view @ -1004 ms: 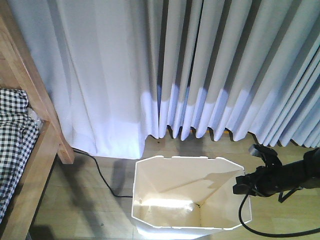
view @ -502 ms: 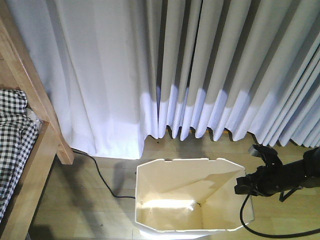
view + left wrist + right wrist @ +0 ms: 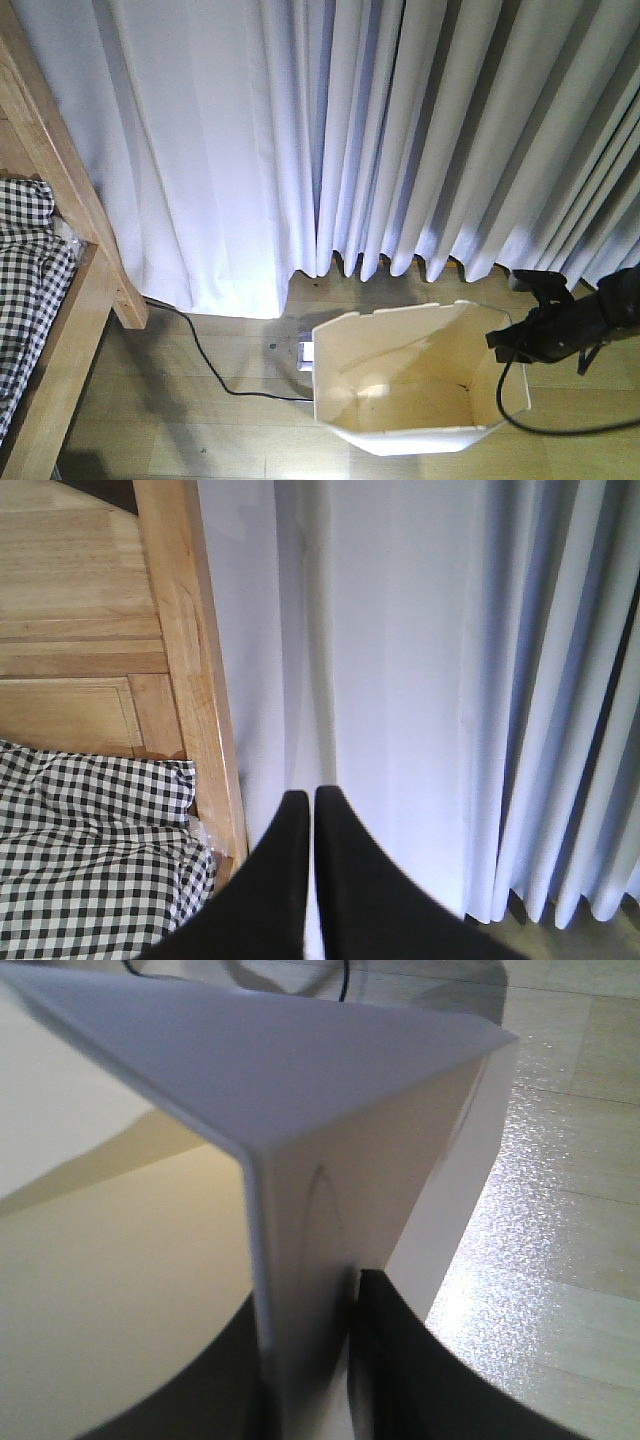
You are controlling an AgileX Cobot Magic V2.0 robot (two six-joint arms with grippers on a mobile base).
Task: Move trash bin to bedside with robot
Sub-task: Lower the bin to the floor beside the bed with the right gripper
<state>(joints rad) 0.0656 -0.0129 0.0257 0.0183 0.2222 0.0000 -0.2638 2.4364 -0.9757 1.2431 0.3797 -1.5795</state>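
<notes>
The trash bin stands on the wooden floor below the curtain, held by the robot's right gripper, which is clamped over the bin's right rim. The wrist view shows the thin white wall pinched between the black fingers, one inside and one outside.

In the past half second the bin has swung and slid to the right and toward the curtain. Its left edge now sits farther from the bed frame than it did, and its mouth looks skewed and tipped. The bed frame holds the same place in the front view, so the bin has moved, not the camera. The sunlit patch inside the bin has also gone. This looks like a repositioning. The bedside and its checked bedding are well apart from the bin at far left, with open floor and a black floor cable between.

The left gripper hangs near the bed frame's post with its fingers drawn almost together on nothing.

The swing has exposed a small pale object just left of the bin, too blurred to identify. The bin's underside is out of sight, so whether it is clear of the floor cannot be told. The right arm is cut off at the frame's right edge, and its looping cable drops beside the bin.
</notes>
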